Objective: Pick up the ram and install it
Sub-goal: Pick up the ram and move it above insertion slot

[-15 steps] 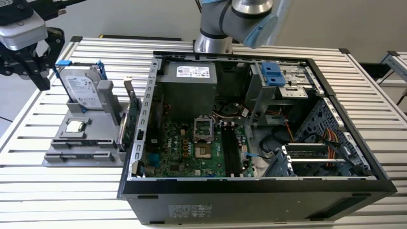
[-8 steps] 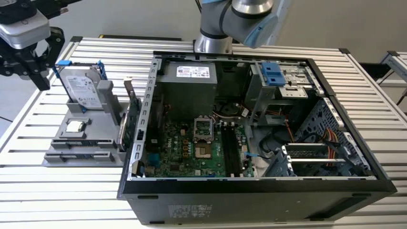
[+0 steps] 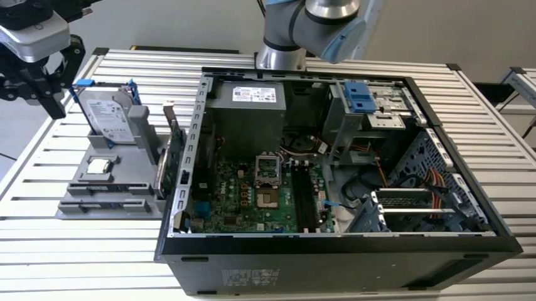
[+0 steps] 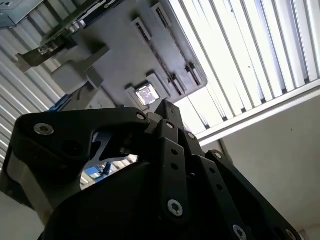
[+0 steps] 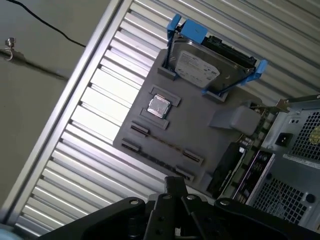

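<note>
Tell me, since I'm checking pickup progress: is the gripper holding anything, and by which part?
Nothing is held: the gripper is shut with nothing between its fingers, near the grey tray.

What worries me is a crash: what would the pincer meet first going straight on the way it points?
The pincer would probably meet the gray tray near its slotted edge; depth is unclear, so possibly the slatted table beside it.

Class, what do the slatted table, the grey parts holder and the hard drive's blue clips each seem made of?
Slatted table: probably bare aluminium, silvery ribbed profiles catching glare.
Grey parts holder: matte plastic by its look, uniform dull grey, moulded pockets.
Blue clips: likely plastic, evenly coloured throughout.
</note>
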You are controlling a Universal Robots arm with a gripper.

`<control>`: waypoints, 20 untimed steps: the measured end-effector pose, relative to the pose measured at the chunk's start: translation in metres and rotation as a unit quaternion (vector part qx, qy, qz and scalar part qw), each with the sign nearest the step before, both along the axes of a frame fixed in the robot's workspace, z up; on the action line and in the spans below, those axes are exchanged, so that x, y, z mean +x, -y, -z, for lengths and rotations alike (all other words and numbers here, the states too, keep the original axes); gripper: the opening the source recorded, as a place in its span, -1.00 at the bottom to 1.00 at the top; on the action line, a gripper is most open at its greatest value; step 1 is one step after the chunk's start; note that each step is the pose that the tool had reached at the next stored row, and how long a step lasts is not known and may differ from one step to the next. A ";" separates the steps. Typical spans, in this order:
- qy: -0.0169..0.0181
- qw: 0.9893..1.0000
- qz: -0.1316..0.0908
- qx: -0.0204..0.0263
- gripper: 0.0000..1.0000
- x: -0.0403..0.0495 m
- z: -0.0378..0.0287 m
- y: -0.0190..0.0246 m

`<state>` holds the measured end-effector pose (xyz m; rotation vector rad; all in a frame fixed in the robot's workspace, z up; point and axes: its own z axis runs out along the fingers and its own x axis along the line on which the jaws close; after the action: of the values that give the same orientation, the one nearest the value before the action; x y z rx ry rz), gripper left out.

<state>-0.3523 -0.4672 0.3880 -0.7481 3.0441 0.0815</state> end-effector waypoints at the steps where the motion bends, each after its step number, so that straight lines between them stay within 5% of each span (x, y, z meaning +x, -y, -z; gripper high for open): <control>1: 0.000 1.000 -0.003 0.000 -1.00 0.0000 0.0000 0.0000; 11: 0.000 0.999 -0.036 0.000 -1.00 0.0000 0.0000 0.0000; 20: 0.000 0.998 -0.067 0.000 -1.00 0.0000 0.0000 0.0000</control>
<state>-0.3523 -0.4672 0.3880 -0.9527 2.9901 0.0821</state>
